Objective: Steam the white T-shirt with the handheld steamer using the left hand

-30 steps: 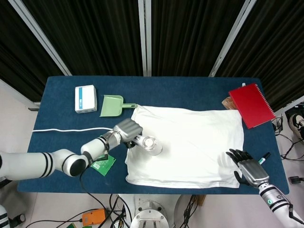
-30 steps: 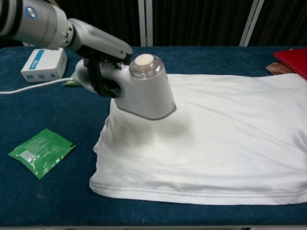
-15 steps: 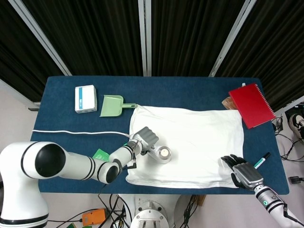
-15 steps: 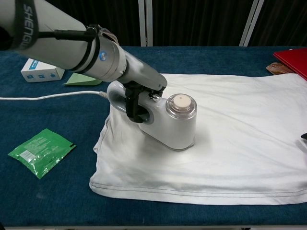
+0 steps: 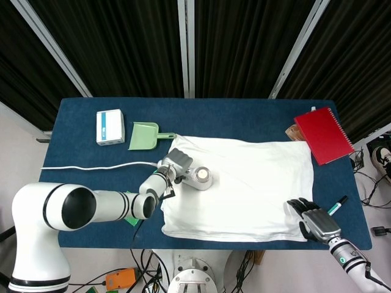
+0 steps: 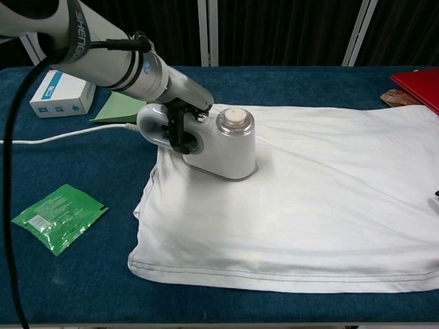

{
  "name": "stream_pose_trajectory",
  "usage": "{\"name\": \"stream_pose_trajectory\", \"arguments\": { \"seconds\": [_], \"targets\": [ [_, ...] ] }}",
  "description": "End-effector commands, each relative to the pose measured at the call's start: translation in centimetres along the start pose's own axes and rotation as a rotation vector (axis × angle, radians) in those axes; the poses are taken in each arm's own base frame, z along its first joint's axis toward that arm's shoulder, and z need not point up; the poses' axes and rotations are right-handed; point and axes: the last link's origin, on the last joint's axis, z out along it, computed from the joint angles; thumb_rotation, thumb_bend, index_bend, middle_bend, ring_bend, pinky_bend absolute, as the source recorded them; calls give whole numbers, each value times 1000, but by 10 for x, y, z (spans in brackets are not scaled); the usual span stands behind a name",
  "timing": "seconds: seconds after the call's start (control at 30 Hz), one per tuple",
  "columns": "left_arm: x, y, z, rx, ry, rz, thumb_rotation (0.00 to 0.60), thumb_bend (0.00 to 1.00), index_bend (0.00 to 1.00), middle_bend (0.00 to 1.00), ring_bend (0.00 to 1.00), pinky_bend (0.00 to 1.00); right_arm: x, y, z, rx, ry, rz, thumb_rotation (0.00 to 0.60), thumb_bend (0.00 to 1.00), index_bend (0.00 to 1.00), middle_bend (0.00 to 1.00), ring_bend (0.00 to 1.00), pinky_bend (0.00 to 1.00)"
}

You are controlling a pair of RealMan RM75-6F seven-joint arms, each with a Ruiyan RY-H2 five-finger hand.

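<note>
The white T-shirt (image 5: 244, 183) (image 6: 309, 199) lies flat on the blue table. A white handheld steamer (image 5: 197, 177) (image 6: 223, 142) rests with its base on the shirt's left part, near the far-left corner. My left hand (image 5: 174, 165) (image 6: 180, 120) grips the steamer's loop handle. A white cord (image 5: 91, 166) (image 6: 62, 136) runs from the steamer to the left. My right hand (image 5: 314, 221) sits at the shirt's near right corner, fingers curled in and holding nothing; the chest view shows only a sliver of it at the right edge.
A green packet (image 6: 60, 216) lies left of the shirt, near the table's front edge. At the back left are a white box (image 5: 110, 126) and a green dustpan (image 5: 145, 135). A red notebook (image 5: 324, 134) lies at the back right, a pen (image 5: 336, 204) beside my right hand.
The left hand has lowered the steamer onto the shirt, slid it right and toward the front, then back toward the far-left corner. The right hand has shifted slightly toward the table's front edge.
</note>
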Motion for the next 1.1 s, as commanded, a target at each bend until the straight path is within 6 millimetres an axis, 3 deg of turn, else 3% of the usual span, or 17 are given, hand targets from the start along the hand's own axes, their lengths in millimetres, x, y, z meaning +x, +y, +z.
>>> {"name": "stream_pose_trajectory", "arguments": {
  "seconds": [0.03, 0.2, 0.4, 0.5, 0.57, 0.73, 0.9, 1.1],
  "targets": [
    [-3, -22, 2, 44, -15, -60, 413, 808, 701, 911, 743, 624, 1, 0, 1, -2, 3, 3, 600, 878, 75, 142, 45, 183],
    [-8, -55, 1, 102, -18, -133, 412, 808, 702, 911, 743, 624, 2, 1, 2, -4, 8, 4, 600, 878, 75, 142, 45, 183],
    [-15, -95, -15, 169, -12, -191, 408, 802, 701, 911, 742, 623, 4, 1, 2, -5, 20, 9, 600, 878, 70, 142, 45, 183],
    [-12, -98, -28, 162, 18, -207, 385, 791, 702, 911, 741, 624, 5, 1, 3, -3, 25, 11, 600, 878, 69, 142, 45, 183],
    [-11, -92, -35, 133, 37, -220, 375, 790, 702, 911, 741, 624, 4, 0, 4, 0, 26, 13, 600, 878, 69, 142, 45, 183],
    [-8, -52, -42, 13, 55, -156, 361, 786, 702, 911, 740, 624, 2, -2, 7, 9, 15, 11, 600, 878, 67, 142, 45, 183],
    [2, -2, -31, -53, 69, -93, 347, 776, 702, 911, 741, 623, 0, -2, 7, 11, 10, 7, 600, 878, 67, 142, 45, 183],
    [17, 33, -13, -47, 72, -99, 302, 776, 702, 911, 741, 624, 0, 2, 5, 0, 15, 12, 600, 878, 67, 142, 45, 183]
  ]
}}
